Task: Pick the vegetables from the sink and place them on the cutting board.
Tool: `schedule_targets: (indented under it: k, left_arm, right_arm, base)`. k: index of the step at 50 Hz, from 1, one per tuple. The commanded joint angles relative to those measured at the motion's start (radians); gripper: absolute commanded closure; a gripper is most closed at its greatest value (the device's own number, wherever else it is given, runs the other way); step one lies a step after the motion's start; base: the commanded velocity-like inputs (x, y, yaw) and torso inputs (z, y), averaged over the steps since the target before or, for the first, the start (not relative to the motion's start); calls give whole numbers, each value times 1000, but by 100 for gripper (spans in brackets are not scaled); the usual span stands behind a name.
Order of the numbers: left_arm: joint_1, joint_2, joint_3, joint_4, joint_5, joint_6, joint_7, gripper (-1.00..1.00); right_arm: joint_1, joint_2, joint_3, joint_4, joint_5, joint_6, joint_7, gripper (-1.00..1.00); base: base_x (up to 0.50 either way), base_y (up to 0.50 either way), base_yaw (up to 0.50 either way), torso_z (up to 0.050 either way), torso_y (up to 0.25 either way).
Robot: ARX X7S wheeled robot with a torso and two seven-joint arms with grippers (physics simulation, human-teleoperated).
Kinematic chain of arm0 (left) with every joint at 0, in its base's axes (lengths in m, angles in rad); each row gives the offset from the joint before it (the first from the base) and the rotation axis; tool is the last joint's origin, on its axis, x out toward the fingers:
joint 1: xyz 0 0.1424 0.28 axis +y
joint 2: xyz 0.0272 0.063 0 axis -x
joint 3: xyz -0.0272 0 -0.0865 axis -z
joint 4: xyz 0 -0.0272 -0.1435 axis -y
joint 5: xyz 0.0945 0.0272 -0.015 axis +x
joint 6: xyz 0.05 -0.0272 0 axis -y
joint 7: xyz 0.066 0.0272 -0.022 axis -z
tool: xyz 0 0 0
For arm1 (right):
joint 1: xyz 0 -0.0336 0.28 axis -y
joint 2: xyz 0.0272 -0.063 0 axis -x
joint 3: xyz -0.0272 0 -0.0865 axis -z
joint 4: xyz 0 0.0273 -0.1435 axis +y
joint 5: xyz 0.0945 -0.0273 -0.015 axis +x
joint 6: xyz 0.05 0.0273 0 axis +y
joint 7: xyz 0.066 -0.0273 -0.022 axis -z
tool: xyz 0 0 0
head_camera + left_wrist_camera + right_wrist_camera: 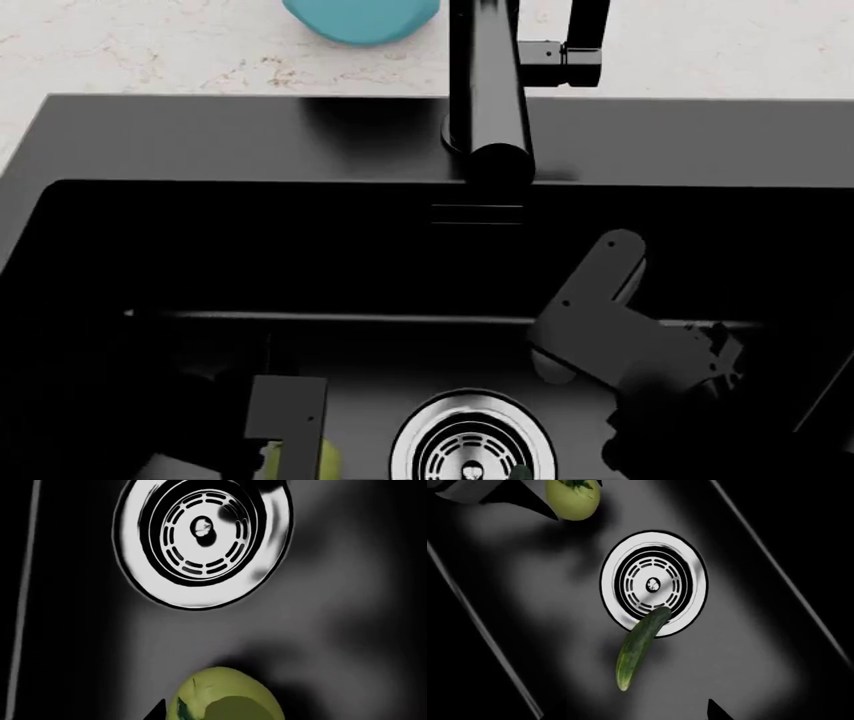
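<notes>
The pale-green tomato (223,695) rests on the floor of the black sink (200,250), a short way from the steel drain (203,535). My left gripper (296,455) is open and straddles it. One black fingertip (158,710) stands just off the tomato's side. The right wrist view shows the tomato (572,499) between dark fingers, and the dark green cucumber (637,647) lying with one end on the drain rim (654,585). My right gripper (641,445) hovers open above the cucumber; only one of its fingertips (715,711) shows. The cutting board is out of view.
The black tube faucet (487,90) reaches over the back wall of the basin toward the middle. A blue object (360,18) sits on the speckled white counter (160,50) behind the sink. The basin walls rise on all sides of both arms.
</notes>
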Motion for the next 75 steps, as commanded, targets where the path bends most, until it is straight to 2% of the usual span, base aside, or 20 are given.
schedule_targets:
  k: [1,4,7,14,19,25,33,40,47,62,75]
  left_arm:
    - [24,56,-47,-149,86,132,-175,100]
    - [35,26,-72,-81,72,135,-200,100]
    - [55,-46,-151,111,22,92,-252,100]
    - [149,-193,-240,493,-10,-41,-344,100]
    - [180,-248,-329,666,-77,-102,-381,100]
    - [220,-288,-372,774,-100,-139,-424,100]
    - [240,-297,-421,833,-86,-185,-515,100]
    - [266,-295,-462,865,-97,-199,-575,100]
    - [349,-332,-506,956,-145,-216,-607,100]
    - [369,-325,-503,908,-144,-171,-615,100]
    - [381,-316,-495,867,-143,-130,-615,100]
  right_arm:
    - [8,-20,24,-14,-11,25,-4,-100]
    - [20,-30,33,-15,15,51,5,-100]
    - [58,-43,38,-29,42,85,-2,-100]
    - [64,-59,47,-8,68,111,44,-100]
    - [78,-64,24,-18,56,112,44,-100]
    - [91,-75,43,14,110,163,97,-100]
    - [118,-101,50,104,302,190,243,-100]
    - [97,-153,44,209,235,91,268,-100]
    - [31,-217,-10,286,178,38,254,-100]
    - [-8,-297,-92,399,159,49,192,-100]
    - [-52,-359,-98,561,93,-52,203,-100]
  base:
    - [33,0,0,0,-13]
    - [34,0,0,0,-7]
    - [34,0,0,0,-4]
    - [34,0,-2,0,0]
    - [33,0,-1,0,0]
    - [34,0,0,0,0]
    - [35,0,0,0,0]
    - [34,0,2,0,0]
    - [33,0,4,0,0]
    - [34,0,4,0,0]
    - [34,0,3,0,0]
